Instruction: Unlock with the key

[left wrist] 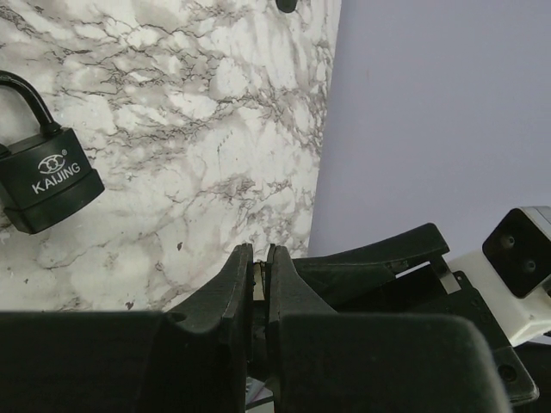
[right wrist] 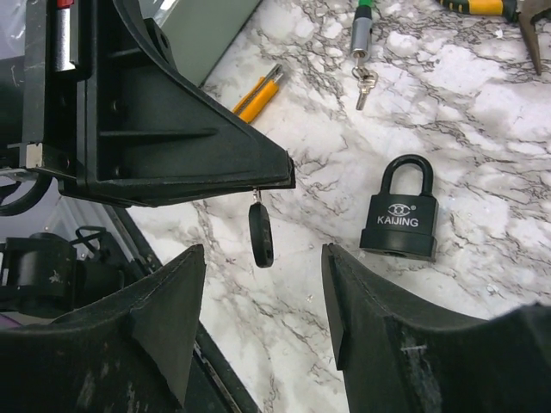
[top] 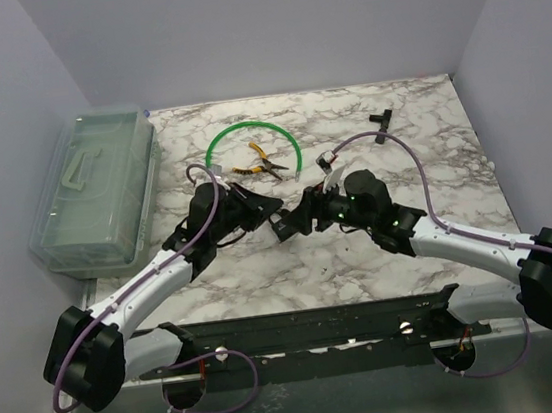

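**Key pinched in left gripper, padlock lying on table**

Left gripper [left wrist: 260, 254]: jaws closed on the small pale silvery metal key [left wrist: 260, 280]. Only a thin pale sliver shows between the fingertips, bottom centre of the left wrist view. In the right wrist view a black oval piece [right wrist: 261, 234] hangs below that gripper's tip, centre frame, off the table.

Right gripper [right wrist: 263, 258]: jaws wide apart, gripping nothing. The oval piece hangs just above the gap, touching neither finger.

Black KAIJING padlock [right wrist: 402, 219]: shackle closed, flat on the white marble-pattern table [right wrist: 482, 129], centre-right of the right wrist view and apart from both grippers.

Yellow-handled pliers [top: 259, 166] lie inside the green cable loop [top: 211, 149], upper centre of the top view.
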